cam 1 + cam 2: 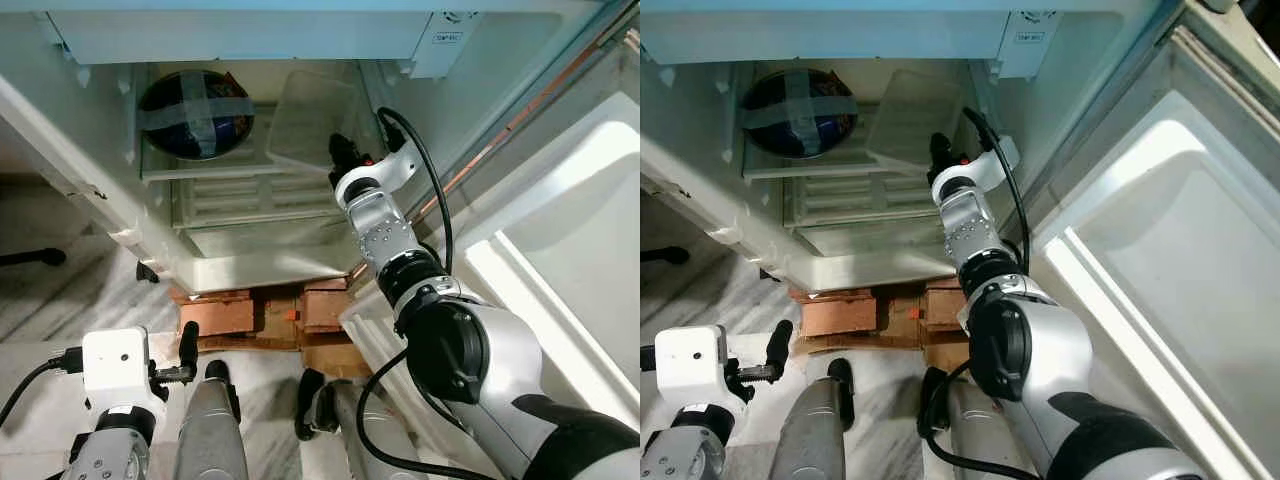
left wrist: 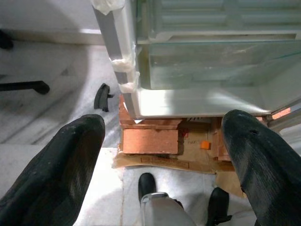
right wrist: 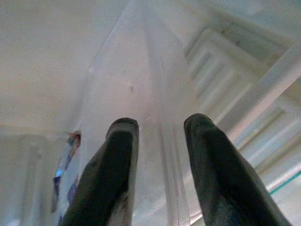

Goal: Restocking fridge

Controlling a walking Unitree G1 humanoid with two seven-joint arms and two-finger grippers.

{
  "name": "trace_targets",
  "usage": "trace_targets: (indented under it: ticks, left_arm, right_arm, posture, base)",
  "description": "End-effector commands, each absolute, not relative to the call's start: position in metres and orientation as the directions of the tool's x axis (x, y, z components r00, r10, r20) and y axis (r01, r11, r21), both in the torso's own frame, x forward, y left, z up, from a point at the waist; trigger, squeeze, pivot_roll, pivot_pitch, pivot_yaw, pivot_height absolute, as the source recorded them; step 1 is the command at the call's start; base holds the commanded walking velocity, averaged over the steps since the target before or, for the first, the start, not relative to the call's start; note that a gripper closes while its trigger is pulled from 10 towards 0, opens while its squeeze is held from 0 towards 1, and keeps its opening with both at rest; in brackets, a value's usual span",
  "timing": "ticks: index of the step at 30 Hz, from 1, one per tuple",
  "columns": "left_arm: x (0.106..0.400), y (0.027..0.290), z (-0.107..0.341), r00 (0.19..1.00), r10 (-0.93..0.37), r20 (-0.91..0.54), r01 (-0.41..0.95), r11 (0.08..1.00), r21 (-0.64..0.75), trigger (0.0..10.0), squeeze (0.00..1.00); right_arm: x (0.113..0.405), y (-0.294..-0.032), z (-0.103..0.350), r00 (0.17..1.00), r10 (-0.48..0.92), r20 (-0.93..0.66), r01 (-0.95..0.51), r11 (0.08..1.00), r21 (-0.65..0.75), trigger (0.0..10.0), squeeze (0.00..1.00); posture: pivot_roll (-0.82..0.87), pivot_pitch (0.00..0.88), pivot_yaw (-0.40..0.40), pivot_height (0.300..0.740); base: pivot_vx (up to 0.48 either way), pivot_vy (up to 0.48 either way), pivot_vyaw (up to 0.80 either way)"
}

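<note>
Right hand (image 3: 157,155) gripping clear container (image 1: 312,118) on fridge shelf (image 1: 200,167) — no legible writing

My right claw (image 3: 157,141) sits against the clear box (image 1: 315,120); the fridge wall (image 1: 470,90) crowds its right, and the ball (image 1: 195,113) blocks far left.

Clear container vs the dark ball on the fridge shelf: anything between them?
Nothing: bare shelf separates the dark ball and clear container, per both eye views.
</note>
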State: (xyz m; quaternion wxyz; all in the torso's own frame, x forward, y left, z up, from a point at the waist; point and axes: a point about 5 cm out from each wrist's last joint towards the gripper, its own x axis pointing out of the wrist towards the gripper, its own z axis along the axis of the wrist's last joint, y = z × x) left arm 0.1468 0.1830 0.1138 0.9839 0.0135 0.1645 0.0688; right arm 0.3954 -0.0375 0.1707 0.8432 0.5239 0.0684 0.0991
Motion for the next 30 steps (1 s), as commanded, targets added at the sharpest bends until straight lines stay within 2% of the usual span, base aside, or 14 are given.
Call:
trace_targets:
  ticks: [1, 4, 8, 10, 12, 13, 16, 20, 23, 25, 27, 30]
  left_arm:
    - [0.143, 0.183, 0.108, 0.922, 0.151, -0.355, -0.141, 0.988, 0.055, 10.0, 0.00]
    - [0.146, 0.183, 0.107, 0.924, 0.152, -0.350, -0.142, 0.988, 0.054, 10.0, 0.00]
    - [0.153, 0.183, 0.108, 0.930, 0.150, -0.334, -0.141, 0.989, 0.050, 10.0, 0.00]
    - [0.160, 0.183, 0.106, 0.934, 0.145, -0.326, -0.137, 0.989, 0.048, 10.0, 0.00]
    - [0.162, 0.183, 0.106, 0.936, 0.143, -0.322, -0.136, 0.990, 0.046, 10.0, 0.00]
    - [0.167, 0.182, 0.106, 0.940, 0.139, -0.312, -0.132, 0.990, 0.042, 10.0, 0.00]
    - [0.178, 0.181, 0.105, 0.948, 0.126, -0.293, -0.122, 0.992, 0.034, 10.0, 0.00]
    - [0.189, 0.180, 0.104, 0.955, 0.110, -0.275, -0.106, 0.994, 0.031, 10.0, 0.00]
    - [0.198, 0.180, 0.103, 0.959, 0.100, -0.265, -0.096, 0.995, 0.030, 10.0, 0.00]
    - [0.198, 0.180, 0.103, 0.959, 0.100, -0.265, -0.096, 0.995, 0.030, 10.0, 0.00]
    - [0.205, 0.179, 0.100, 0.963, 0.084, -0.255, -0.079, 0.996, 0.029, 10.0, 0.00]
    - [0.216, 0.176, 0.097, 0.968, 0.067, -0.243, -0.061, 0.998, 0.030, 10.0, 0.00]
  right_arm:
    - [0.358, 0.054, 0.168, 0.886, 0.464, -0.004, -0.153, 0.301, 0.941, 10.0, 1.00]
    - [0.357, 0.053, 0.167, 0.876, 0.482, 0.016, -0.199, 0.331, 0.922, 10.0, 1.00]
    - [0.363, 0.038, 0.165, 0.877, 0.480, 0.040, -0.288, 0.457, 0.841, 10.0, 1.00]
    - [0.368, 0.023, 0.161, 0.881, 0.471, 0.047, -0.323, 0.526, 0.787, 10.0, 1.00]
    - [0.370, 0.016, 0.159, 0.882, 0.468, 0.049, -0.335, 0.553, 0.762, 10.0, 1.00]
    - [0.375, -0.004, 0.154, 0.890, 0.452, 0.053, -0.353, 0.612, 0.708, 10.0, 1.00]
    - [0.382, -0.041, 0.148, 0.907, 0.416, 0.061, -0.365, 0.707, 0.605, 10.0, 1.00]
    - [0.386, -0.078, 0.146, 0.921, 0.382, 0.078, -0.368, 0.786, 0.497, 10.0, 1.00]
    - [0.385, -0.098, 0.145, 0.928, 0.363, 0.090, -0.365, 0.829, 0.424, 10.0, 1.00]
    - [0.385, -0.098, 0.145, 0.928, 0.363, 0.090, -0.365, 0.829, 0.424, 10.0, 1.00]
    - [0.376, -0.112, 0.141, 0.925, 0.361, 0.120, -0.379, 0.851, 0.362, 10.0, 1.00]
    - [0.359, -0.124, 0.128, 0.936, 0.326, 0.129, -0.351, 0.859, 0.373, 10.0, 1.00]
  posture:
    - [0.32, 0.372, -0.157, 0.740]
    - [0.32, 0.365, -0.159, 0.740]
    - [0.31, 0.346, -0.159, 0.740]
    - [0.29, 0.322, -0.159, 0.740]
    - [0.29, 0.322, -0.159, 0.740]
    - [0.28, 0.305, -0.158, 0.740]
    - [0.25, 0.265, -0.149, 0.740]
    - [0.23, 0.231, -0.138, 0.740]
    - [0.20, 0.201, -0.126, 0.740]
    - [0.20, 0.201, -0.126, 0.740]
    - [0.18, 0.159, -0.112, 0.740]
    - [0.17, 0.124, -0.089, 0.740]
  base:
    - [0.000, 0.000, 0.00]
    - [0.000, 0.000, 0.00]
    - [0.000, 0.000, 0.00]
    - [0.000, 0.000, 0.00]
    - [0.000, 0.000, 0.00]
    - [0.000, 0.000, 0.00]
    - [0.000, 0.000, 0.00]
    - [0.000, 0.000, 0.00]
    - [0.000, 0.000, 0.00]
    - [0.000, 0.000, 0.00]
    - [0.000, 0.000, 0.00]
    - [0.000, 0.000, 0.00]
